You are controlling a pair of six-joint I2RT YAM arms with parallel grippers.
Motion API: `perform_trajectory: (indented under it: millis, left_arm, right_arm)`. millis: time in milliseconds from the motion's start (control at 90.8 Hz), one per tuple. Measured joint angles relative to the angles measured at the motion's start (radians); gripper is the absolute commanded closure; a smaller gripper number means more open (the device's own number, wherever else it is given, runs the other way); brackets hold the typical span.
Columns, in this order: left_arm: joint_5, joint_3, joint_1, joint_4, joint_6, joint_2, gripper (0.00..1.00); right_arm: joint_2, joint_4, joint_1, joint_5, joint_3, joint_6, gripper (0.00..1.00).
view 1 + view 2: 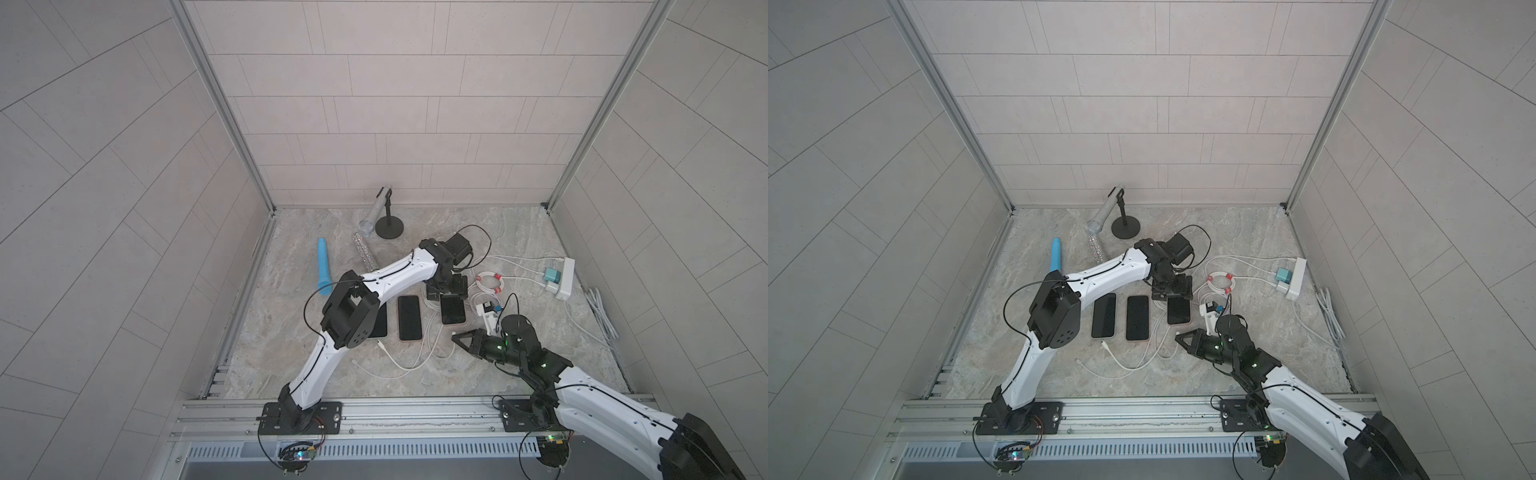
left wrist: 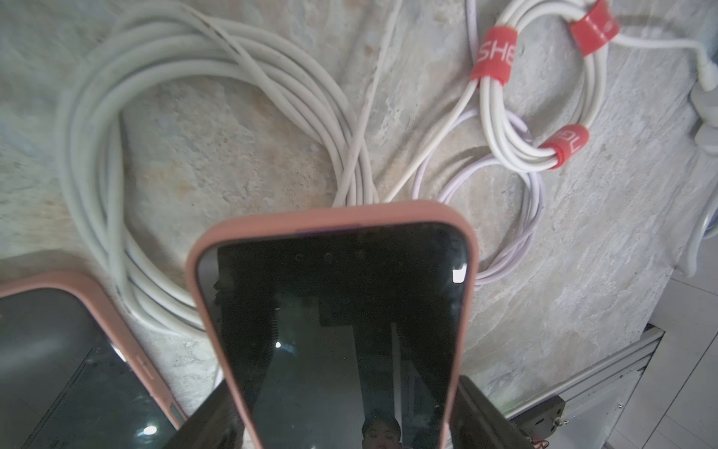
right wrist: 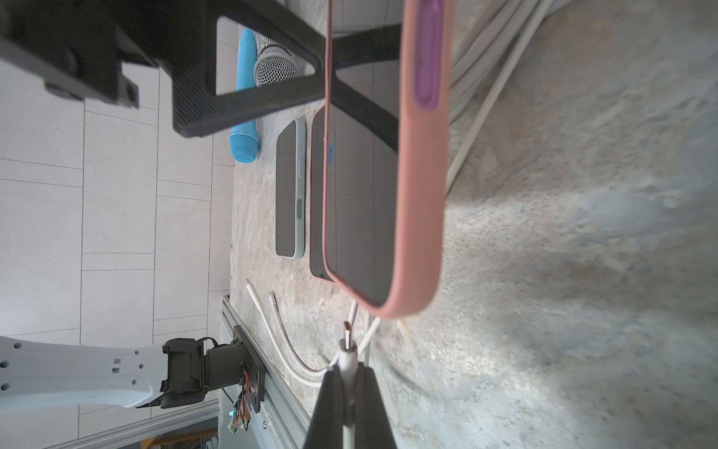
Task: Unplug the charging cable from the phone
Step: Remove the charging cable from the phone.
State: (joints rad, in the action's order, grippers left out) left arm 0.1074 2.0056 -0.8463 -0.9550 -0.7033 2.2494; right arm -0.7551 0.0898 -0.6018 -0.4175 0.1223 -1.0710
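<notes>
The phone (image 1: 452,311) in a pink case, screen dark and facing up, lies right of two others in both top views. My left gripper (image 1: 446,293) is shut on its far end, and the left wrist view shows a finger (image 2: 478,412) pressed on each long side of the phone (image 2: 342,311). My right gripper (image 3: 347,373) is shut on the white charging cable (image 3: 347,350) just behind its plug. The bare plug tip points at the phone's near edge (image 3: 392,307) with a small gap between them. In a top view the right gripper (image 1: 1177,337) sits just in front of the phone (image 1: 1178,311).
Two more phones (image 1: 409,318) (image 1: 379,328) lie to the left, one partly under the left arm. Loose white cables (image 1: 395,361) trail in front. A red-tied cable bundle (image 1: 490,284) and power strip (image 1: 565,278) are at the right. Microphones (image 1: 323,266) and a stand (image 1: 389,228) are behind.
</notes>
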Motion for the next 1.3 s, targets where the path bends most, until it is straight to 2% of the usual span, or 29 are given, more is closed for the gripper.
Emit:
perform_trajectory:
  millis: [440, 671, 892, 1299]
  left_arm:
    - [-0.008, 0.002, 0.009, 0.009, 0.004, 0.014, 1.0]
    - [-0.009, -0.024, 0.009, 0.03, 0.005, 0.015, 1.0]
    - [-0.01, -0.043, 0.008, 0.048, 0.007, 0.018, 0.99]
    - [-0.025, -0.072, 0.004, 0.07, 0.023, 0.047, 0.95]
  right_arm:
    - [0.031, -0.02, -0.008, 0.03, -0.022, -0.008, 0.99]
    - [0.08, -0.086, -0.01, 0.082, -0.028, -0.015, 0.87]
    - [0.101, -0.145, -0.01, 0.126, -0.029, -0.023, 0.67]
    - [0.13, -0.27, -0.009, 0.195, -0.013, -0.013, 0.42]
